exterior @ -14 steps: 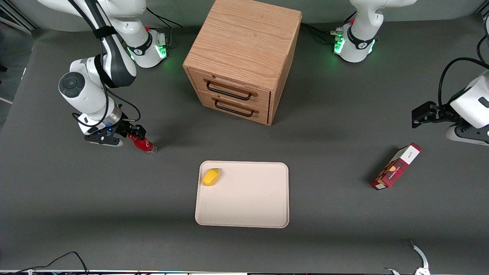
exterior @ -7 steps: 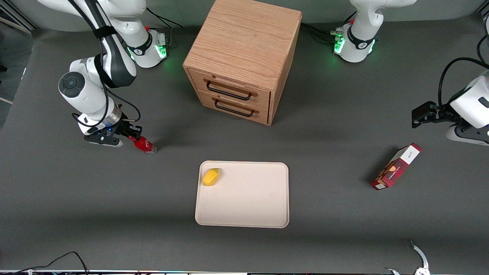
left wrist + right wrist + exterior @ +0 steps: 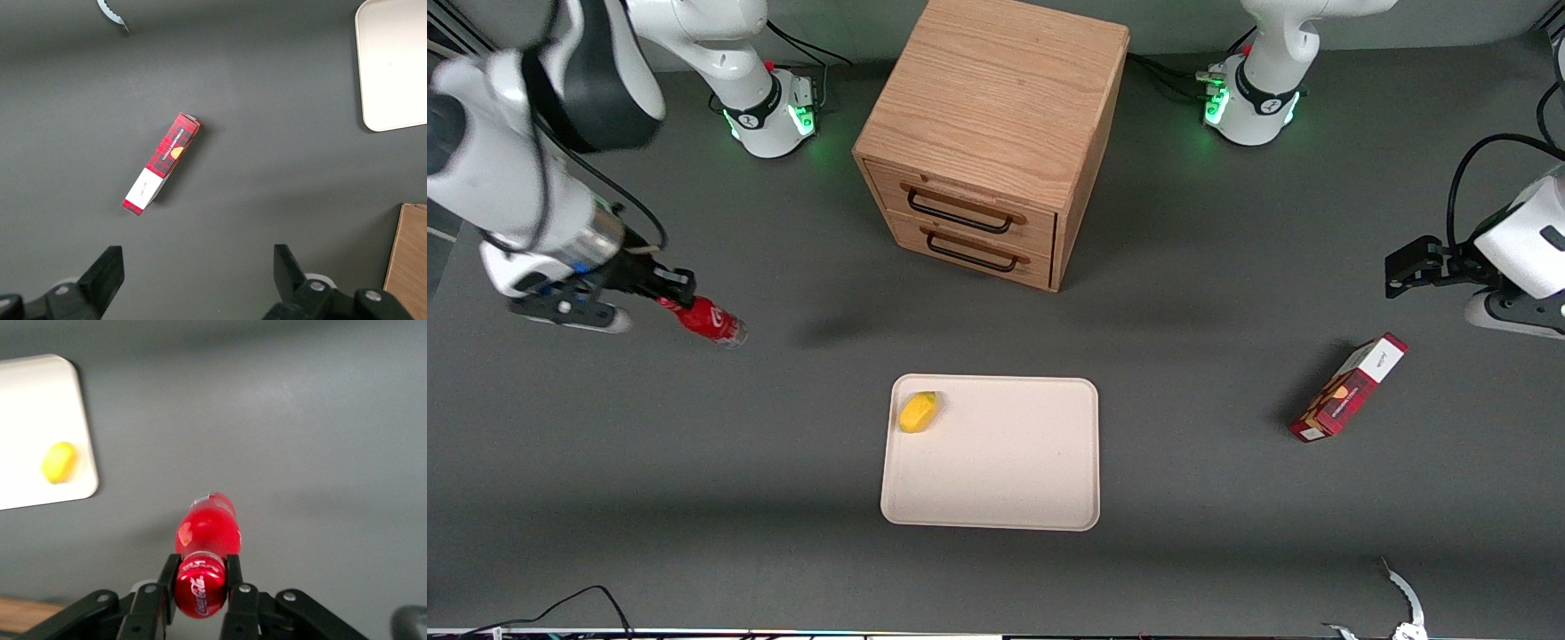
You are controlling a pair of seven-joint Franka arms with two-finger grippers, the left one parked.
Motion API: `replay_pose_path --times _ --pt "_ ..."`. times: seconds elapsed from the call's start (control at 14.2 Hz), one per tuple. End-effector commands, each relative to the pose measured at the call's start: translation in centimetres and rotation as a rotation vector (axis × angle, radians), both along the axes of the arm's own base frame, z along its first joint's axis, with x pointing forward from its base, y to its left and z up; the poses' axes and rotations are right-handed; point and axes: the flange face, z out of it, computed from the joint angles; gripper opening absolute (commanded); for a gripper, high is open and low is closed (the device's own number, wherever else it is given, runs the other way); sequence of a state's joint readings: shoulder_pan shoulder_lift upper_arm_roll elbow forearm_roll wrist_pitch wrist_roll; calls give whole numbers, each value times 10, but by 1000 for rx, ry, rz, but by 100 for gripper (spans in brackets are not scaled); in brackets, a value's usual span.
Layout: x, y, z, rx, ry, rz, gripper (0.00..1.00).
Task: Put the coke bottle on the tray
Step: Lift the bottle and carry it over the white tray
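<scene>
My right gripper (image 3: 665, 293) is shut on the red cap end of the coke bottle (image 3: 710, 321) and holds it lifted above the table, toward the working arm's end. In the right wrist view the bottle (image 3: 207, 533) hangs between my fingers (image 3: 168, 577) with its cap (image 3: 199, 590) pinched. The cream-beige tray (image 3: 1014, 462) lies flat near the front camera, well apart from the bottle. It also shows in the right wrist view (image 3: 27, 393).
A yellow lemon-like object (image 3: 918, 412) lies in a corner of the tray. A wooden drawer cabinet (image 3: 991, 133) stands farther from the camera than the tray. A red-and-white box (image 3: 1350, 388) lies toward the parked arm's end.
My gripper has risen and swung toward the working arm's end of the table, carrying the bottle up off the table. The tray and the other objects have not moved.
</scene>
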State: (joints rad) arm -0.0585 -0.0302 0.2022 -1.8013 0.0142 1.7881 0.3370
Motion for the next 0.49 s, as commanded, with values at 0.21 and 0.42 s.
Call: replay_pose_path --times 0.21,0.42 --pt "92 97 54 147 90 -164 0" --pt "133 163 -21 124 73 -374 0"
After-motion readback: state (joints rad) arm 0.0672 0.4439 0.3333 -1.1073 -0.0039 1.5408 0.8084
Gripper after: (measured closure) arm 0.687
